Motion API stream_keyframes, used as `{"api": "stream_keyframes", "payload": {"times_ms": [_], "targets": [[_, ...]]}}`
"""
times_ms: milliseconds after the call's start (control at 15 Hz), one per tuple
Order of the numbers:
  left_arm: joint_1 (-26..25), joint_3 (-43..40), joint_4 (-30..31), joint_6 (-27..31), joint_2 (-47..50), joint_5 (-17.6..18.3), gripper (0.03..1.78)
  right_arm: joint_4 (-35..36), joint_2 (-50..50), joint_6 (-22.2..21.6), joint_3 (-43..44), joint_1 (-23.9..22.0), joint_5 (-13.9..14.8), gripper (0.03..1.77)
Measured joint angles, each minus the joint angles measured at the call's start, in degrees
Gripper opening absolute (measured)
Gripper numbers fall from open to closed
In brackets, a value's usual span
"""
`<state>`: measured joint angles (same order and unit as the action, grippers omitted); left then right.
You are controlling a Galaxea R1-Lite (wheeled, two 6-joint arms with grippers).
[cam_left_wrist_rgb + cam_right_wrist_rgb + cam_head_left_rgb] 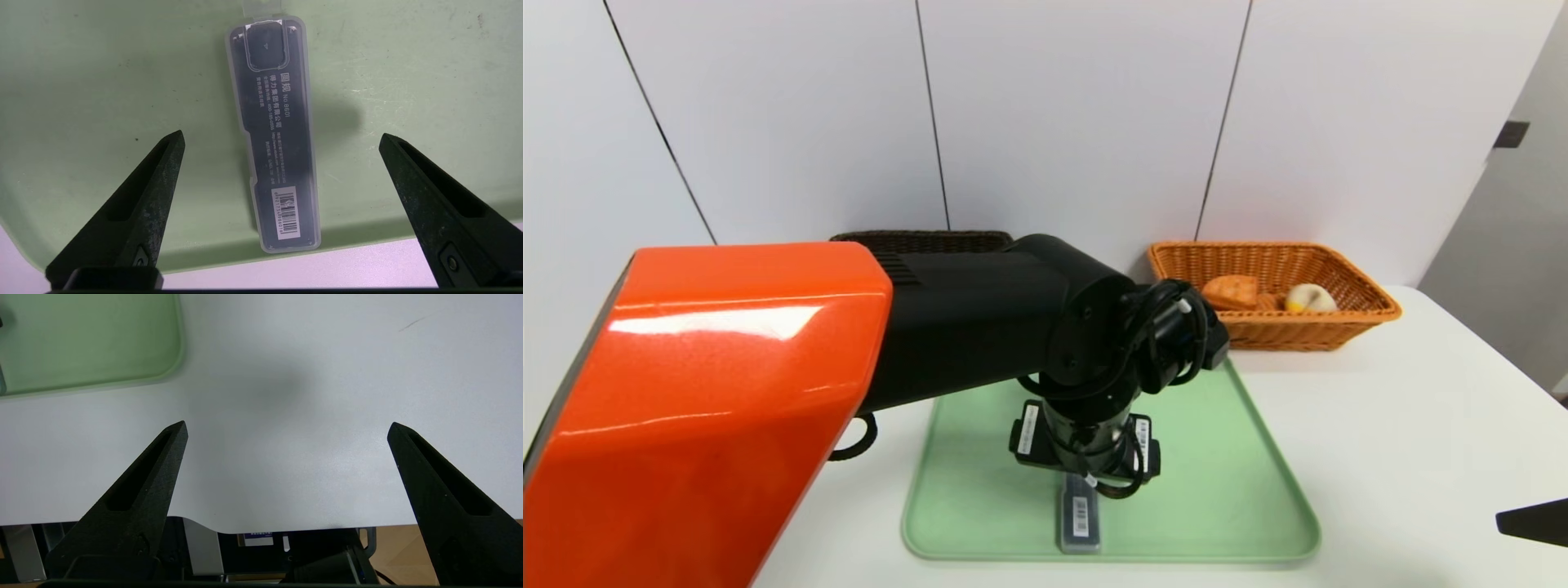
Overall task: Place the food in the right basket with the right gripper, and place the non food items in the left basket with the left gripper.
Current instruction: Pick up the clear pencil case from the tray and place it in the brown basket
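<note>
Over the green tray [1217, 490] your left gripper [282, 139] hangs pointing straight down, fingers [155, 183] spread wide, nothing between them but air. Directly under it lies the clear plastic case [273, 134] with a dark insert, flat on the tray floor. Long axis runs front to back on the tray; the barcode end sits near the tray's front rim, the hang-tab end points toward the baskets. Fingers straddle the case across its narrow width, both tips well clear of its sides and above it; you can't tell the height gap.

From the head camera, the left arm's black links cover part of the tray's left half and part of the dark left basket [923, 239] at the back, so you can't see what's in it. Orange right basket [1364, 306] sits behind the tray's right corner, holding a piece of bread [1232, 291] and a pale round roll [1309, 298].

Your right gripper [286, 428] is off to the right over the bare white table [1421, 425] near its front edge, fingers also wide apart, holding nothing.
</note>
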<state>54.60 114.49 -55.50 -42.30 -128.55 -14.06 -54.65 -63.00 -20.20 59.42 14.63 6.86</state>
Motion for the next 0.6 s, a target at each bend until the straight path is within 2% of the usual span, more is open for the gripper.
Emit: {"api": "stream_keyframes", "payload": {"times_ms": [200, 600], "targets": [[-0.56, -0.07, -0.48, -0.44, -0.11, 2.86, 1.69, 0.13, -0.15, 0.02, 0.00, -0.24, 0.00, 1.69], [-0.61, -0.07, -0.78, -0.09, -0.54, 2.90, 1.69, 0.22, -0.67, 0.02, 0.00, -0.33, 0.02, 1.69]]}}
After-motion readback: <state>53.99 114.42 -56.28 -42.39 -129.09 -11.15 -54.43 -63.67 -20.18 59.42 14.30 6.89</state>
